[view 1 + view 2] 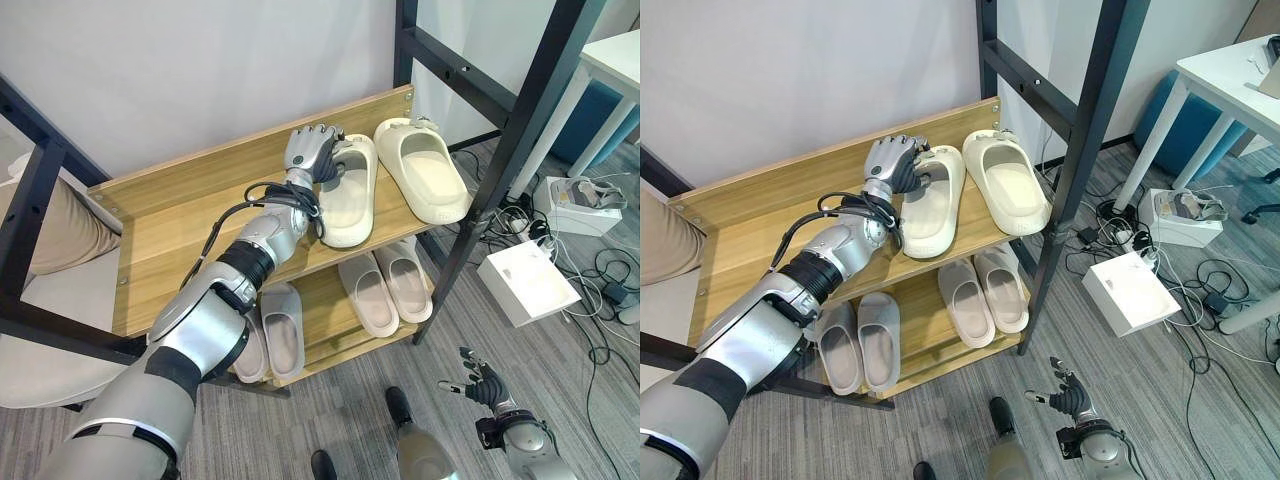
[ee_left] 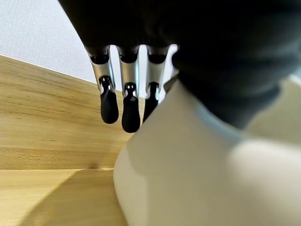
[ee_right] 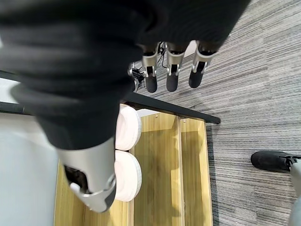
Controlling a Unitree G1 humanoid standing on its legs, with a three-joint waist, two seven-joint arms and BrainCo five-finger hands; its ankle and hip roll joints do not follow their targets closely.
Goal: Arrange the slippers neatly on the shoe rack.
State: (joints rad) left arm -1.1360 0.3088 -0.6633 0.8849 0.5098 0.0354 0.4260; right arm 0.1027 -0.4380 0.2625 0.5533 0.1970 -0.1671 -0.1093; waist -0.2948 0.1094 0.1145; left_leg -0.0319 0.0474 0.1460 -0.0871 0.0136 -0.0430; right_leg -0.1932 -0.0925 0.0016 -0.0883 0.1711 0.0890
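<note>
Two cream slippers lie side by side on the top board of the wooden shoe rack [image 1: 180,230]. My left hand [image 1: 312,152] reaches over the back end of the left cream slipper [image 1: 350,200], fingers curled over its edge, as the left wrist view shows with the slipper [image 2: 197,169] under the palm. The right cream slipper [image 1: 425,172] lies free beside it. On the lower board sit a pale pink pair [image 1: 385,288] and a grey pair [image 1: 280,335]. My right hand [image 1: 480,383] hangs low over the floor at the lower right, fingers spread and holding nothing.
A black metal post [image 1: 505,150] stands just right of the rack. A white box [image 1: 525,282], another white device [image 1: 580,205] and loose cables lie on the grey floor. A white table [image 1: 615,60] is at the far right, a beige cushion [image 1: 55,240] at the left.
</note>
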